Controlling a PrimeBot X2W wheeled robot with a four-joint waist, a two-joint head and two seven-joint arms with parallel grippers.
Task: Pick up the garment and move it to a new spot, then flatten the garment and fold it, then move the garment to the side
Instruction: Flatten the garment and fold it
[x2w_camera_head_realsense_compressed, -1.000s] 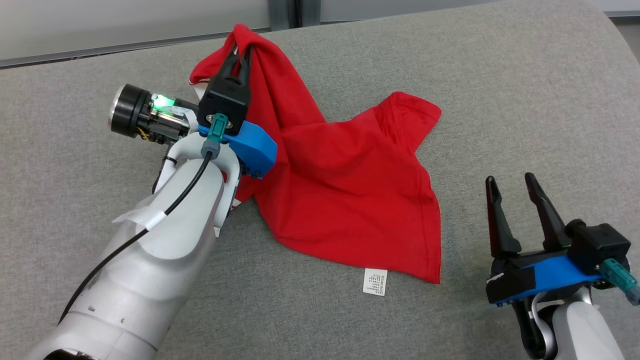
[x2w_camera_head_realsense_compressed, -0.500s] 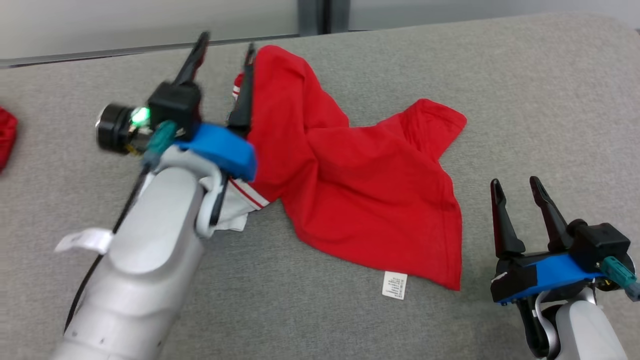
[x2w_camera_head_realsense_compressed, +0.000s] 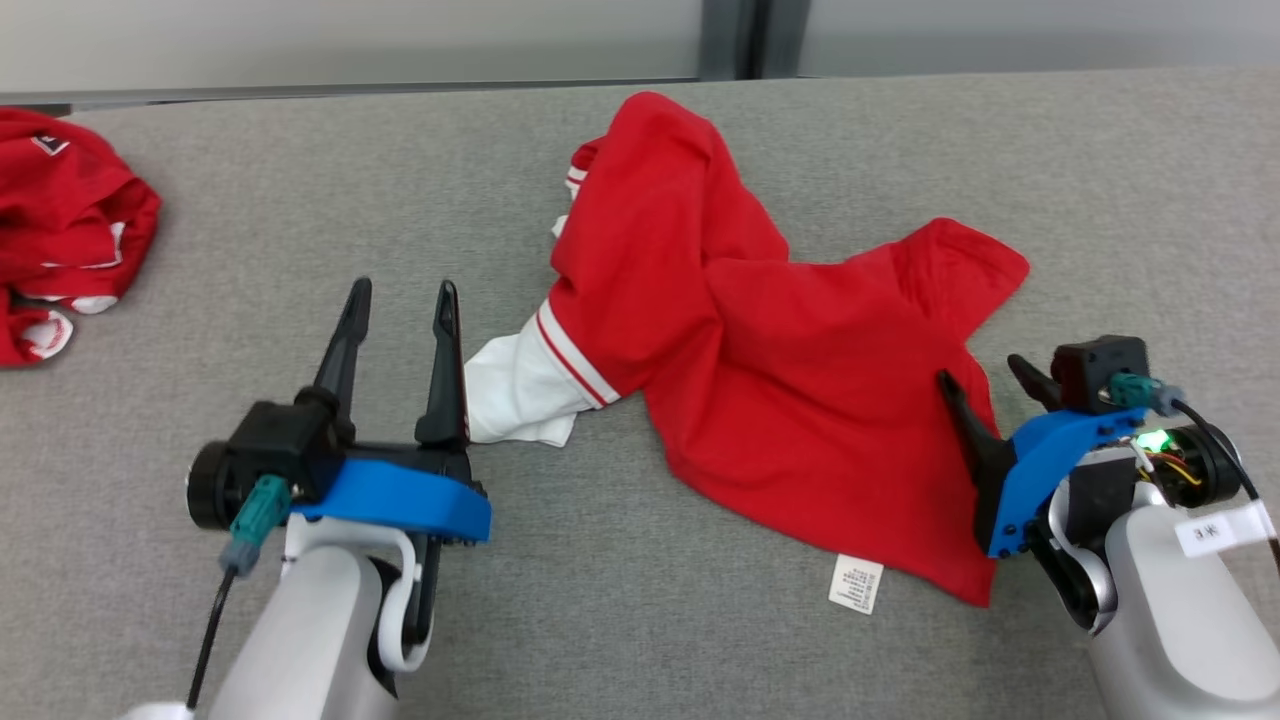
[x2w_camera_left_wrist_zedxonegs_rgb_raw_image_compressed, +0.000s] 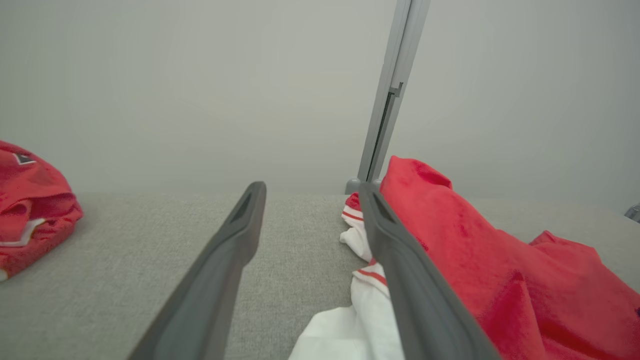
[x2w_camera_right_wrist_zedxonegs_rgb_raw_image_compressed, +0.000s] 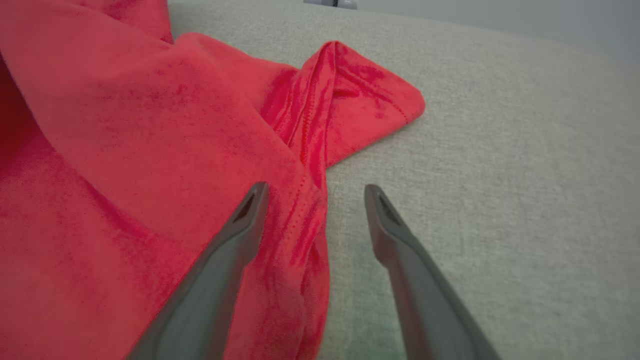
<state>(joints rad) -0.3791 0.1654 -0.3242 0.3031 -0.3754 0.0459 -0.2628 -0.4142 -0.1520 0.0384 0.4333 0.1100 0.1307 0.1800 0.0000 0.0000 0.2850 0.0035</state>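
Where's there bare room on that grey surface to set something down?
Free: grey surface between the red pile and the garment; beyond its sleeve, far right; the near strip left of the white label. Crowded: the middle, under the garment.

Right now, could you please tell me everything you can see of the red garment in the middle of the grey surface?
The red garment is a soft knit shirt, crumpled and unfolded on the grey surface. A white part with red stripes sticks out at its left, and a white label hangs off its near hem. One sleeve points right. The open left gripper stands beside the white part; the open right gripper straddles its right edge. Neither grips it.
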